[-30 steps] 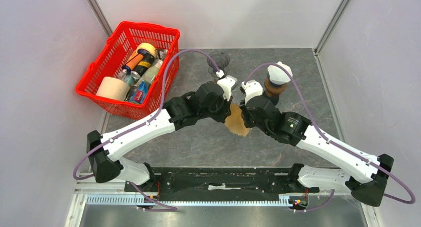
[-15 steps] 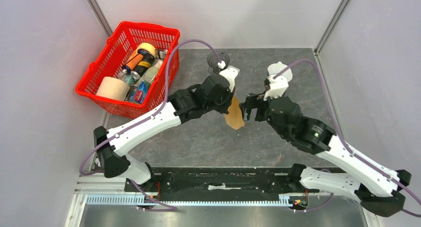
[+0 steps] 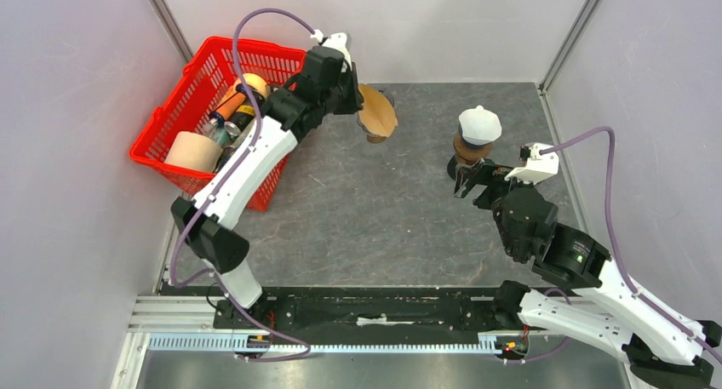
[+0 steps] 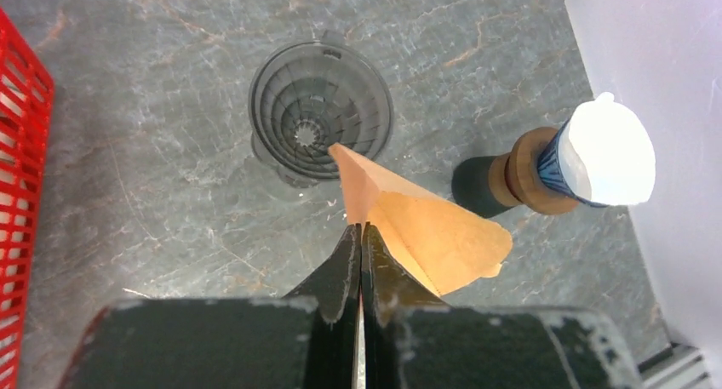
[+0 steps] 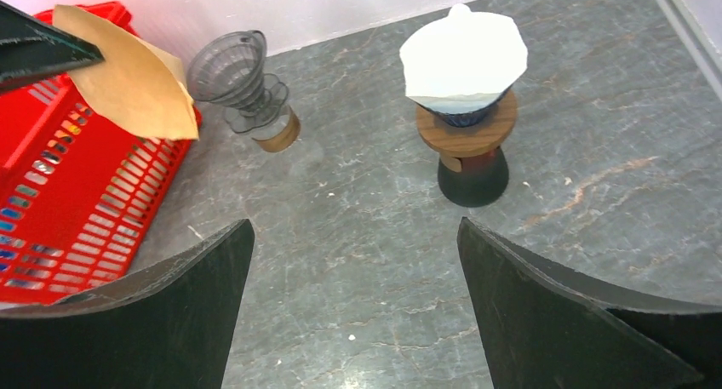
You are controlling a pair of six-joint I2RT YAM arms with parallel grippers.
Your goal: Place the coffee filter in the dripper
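My left gripper (image 4: 360, 229) is shut on one edge of the brown paper coffee filter (image 4: 417, 227), which hangs in the air with its pointed tip just over the rim of the grey see-through dripper (image 4: 319, 125). From above, the coffee filter (image 3: 377, 112) covers nearly all of the dripper at the table's back, and the left gripper (image 3: 356, 95) reaches in from the basket side. The right wrist view shows the dripper (image 5: 230, 65) upright, with the filter (image 5: 128, 78) up to its left. My right gripper (image 5: 353, 236) stands open and holds nothing, high over the table.
A blue cup lined with a white filter (image 3: 478, 127) sits on a wooden stand at the back right, just beyond the right gripper (image 3: 464, 180). A red basket (image 3: 157, 117) with a tape roll, bottles and cans stands at the back left, beside the left arm.
The left gripper carried the filter from the table's middle up and back to over the dripper. The right gripper let go of it, opened wide and drew back to the right.
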